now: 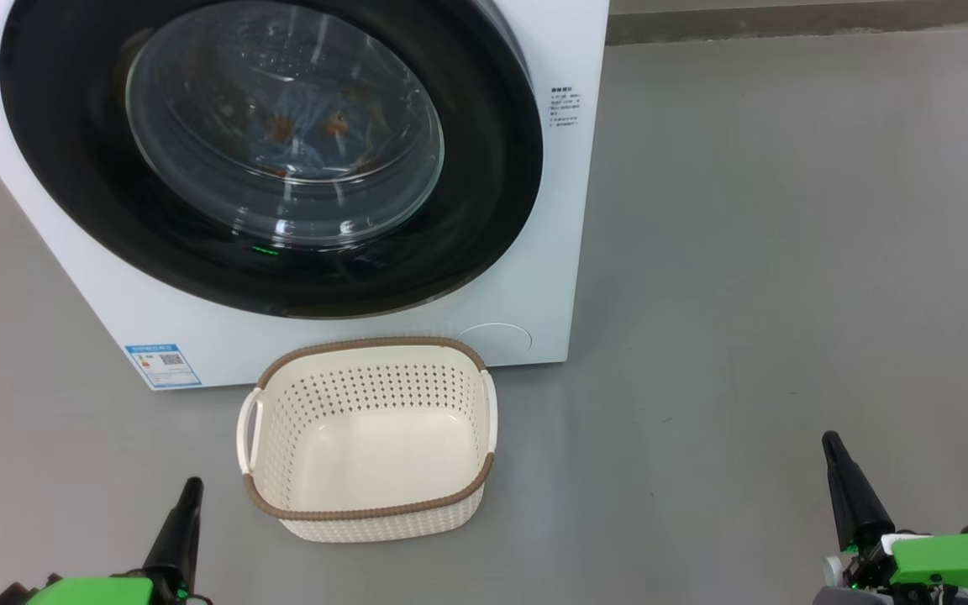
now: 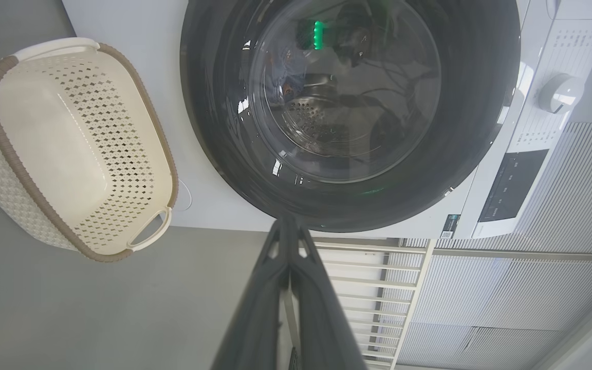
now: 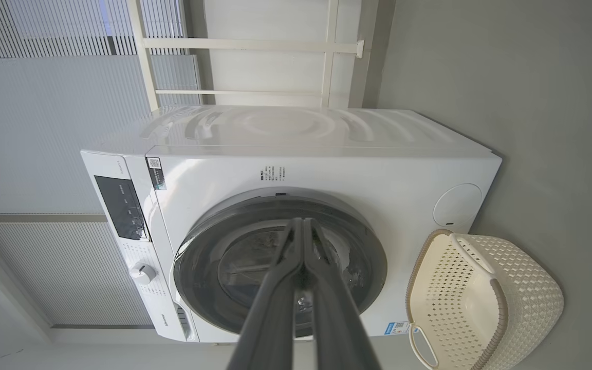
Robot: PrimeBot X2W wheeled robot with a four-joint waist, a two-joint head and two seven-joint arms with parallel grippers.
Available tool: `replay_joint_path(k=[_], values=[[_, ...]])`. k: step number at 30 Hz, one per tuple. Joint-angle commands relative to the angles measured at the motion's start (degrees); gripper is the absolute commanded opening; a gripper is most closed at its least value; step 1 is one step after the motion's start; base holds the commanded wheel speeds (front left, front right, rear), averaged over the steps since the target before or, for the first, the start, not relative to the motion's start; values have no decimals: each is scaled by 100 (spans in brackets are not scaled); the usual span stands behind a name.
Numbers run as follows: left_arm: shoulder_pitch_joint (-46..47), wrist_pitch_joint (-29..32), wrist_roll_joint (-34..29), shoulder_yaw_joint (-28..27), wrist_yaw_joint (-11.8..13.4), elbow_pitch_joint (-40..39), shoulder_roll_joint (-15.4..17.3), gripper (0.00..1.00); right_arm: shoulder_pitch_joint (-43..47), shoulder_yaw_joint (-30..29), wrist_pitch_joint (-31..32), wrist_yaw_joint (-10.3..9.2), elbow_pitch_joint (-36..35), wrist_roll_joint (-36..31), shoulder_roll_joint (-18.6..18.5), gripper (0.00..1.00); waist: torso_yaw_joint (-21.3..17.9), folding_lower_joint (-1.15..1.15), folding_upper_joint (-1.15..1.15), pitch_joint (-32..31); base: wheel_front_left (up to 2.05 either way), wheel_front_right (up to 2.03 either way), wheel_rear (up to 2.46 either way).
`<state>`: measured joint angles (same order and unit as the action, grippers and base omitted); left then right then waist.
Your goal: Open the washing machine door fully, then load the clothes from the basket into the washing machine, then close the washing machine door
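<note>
My left claw [image 1: 193, 486] and right claw [image 1: 832, 444] sit clenched and empty at the bottom corners, I judge because the clothes [image 1: 299, 139] lie behind the shut washing machine door [image 1: 484, 168] upper left, the basket [image 1: 366, 512] bare below it.

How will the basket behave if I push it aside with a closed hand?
Probably light: the basket is empty, with perforated plastic walls. It should slide easily on the smooth floor rather than tip, being wide and low. A push high up might flex the wall.
</note>
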<state>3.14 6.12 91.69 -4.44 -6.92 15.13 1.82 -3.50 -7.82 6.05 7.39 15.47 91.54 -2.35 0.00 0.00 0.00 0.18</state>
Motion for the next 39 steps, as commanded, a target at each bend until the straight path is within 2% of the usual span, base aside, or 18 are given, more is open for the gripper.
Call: replay_joint_path(k=[1,39], values=[[306,36,48,-208,-57,-107,106,0,-269,128,45,10,-145,61,-53,0,0,0,0,0,0,0,0],[305,36,48,-207,-57,-108,106,0,-269,129,45,10,-145,62,-53,0,0,0,0,0,0,0,0]])
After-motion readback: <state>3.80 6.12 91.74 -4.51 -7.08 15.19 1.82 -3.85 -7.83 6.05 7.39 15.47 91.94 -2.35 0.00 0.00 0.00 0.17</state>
